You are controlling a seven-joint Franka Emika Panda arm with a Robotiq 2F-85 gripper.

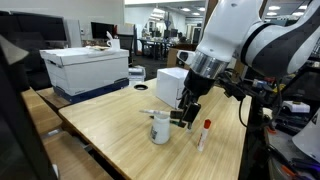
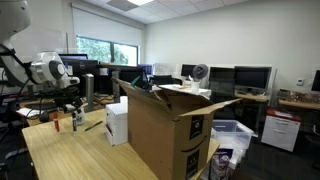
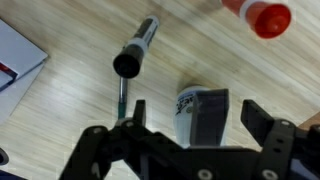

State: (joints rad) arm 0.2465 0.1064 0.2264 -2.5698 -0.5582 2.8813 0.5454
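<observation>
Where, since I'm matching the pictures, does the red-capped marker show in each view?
Exterior view: red-capped marker lies right of the white cup.
Exterior view: tiny red speck far left, by the tool.
Wrist view: top right corner, cap only.
Shared landmark: the wooden table.

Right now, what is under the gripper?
In the wrist view a white cup shows below the open gripper, between its fingers, on the wooden table; a black marker stands beside. The table beneath the cup is covered; the cup's inside cannot be made out.
</observation>
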